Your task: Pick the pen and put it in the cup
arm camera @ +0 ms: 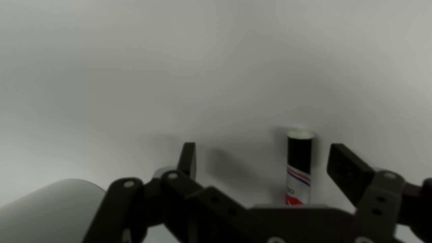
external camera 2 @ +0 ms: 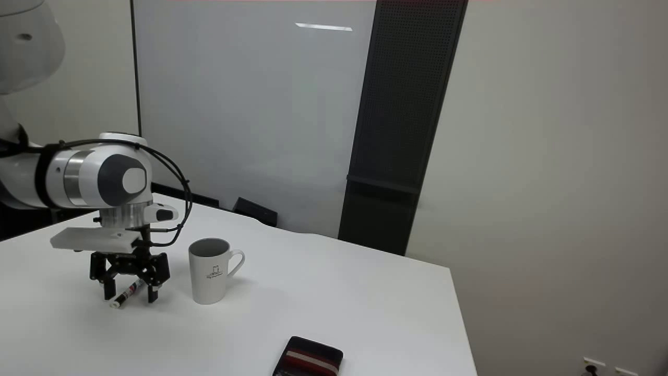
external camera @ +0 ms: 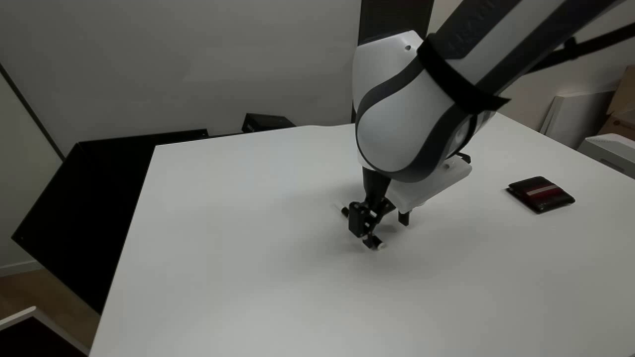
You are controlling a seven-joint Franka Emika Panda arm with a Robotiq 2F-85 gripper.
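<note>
the black, hinged two-fingered gripper (arm camera: 263, 145) is spread wide astride the slim, round-barrelled, black-and-white pen (arm camera: 299, 168), which lies on the smooth white tabletop (external camera 2: 355, 303); nothing is pinched. in the wrist view the pen sits off-centre, close to the three o'clock finger, with a thin gap between.

on closing, that finger would probably meet the pen first and shove or roll it toward nine o'clock, leaving it skewed; tips held too high could slip off the curved barrel. whether they touch the tabletop i cannot tell.

in an exterior view the light grey-white, ceramic-looking cup (external camera 2: 206, 274) stands upright near the gripper at about three o'clock, handle facing away, so a low sideways swing could knock it over. the flat black wallet (external camera 2: 312, 355) with red and pale stripes lies past the cup toward four o'clock. the tabletop's far edge runs across twelve; most open room seems toward six.
</note>
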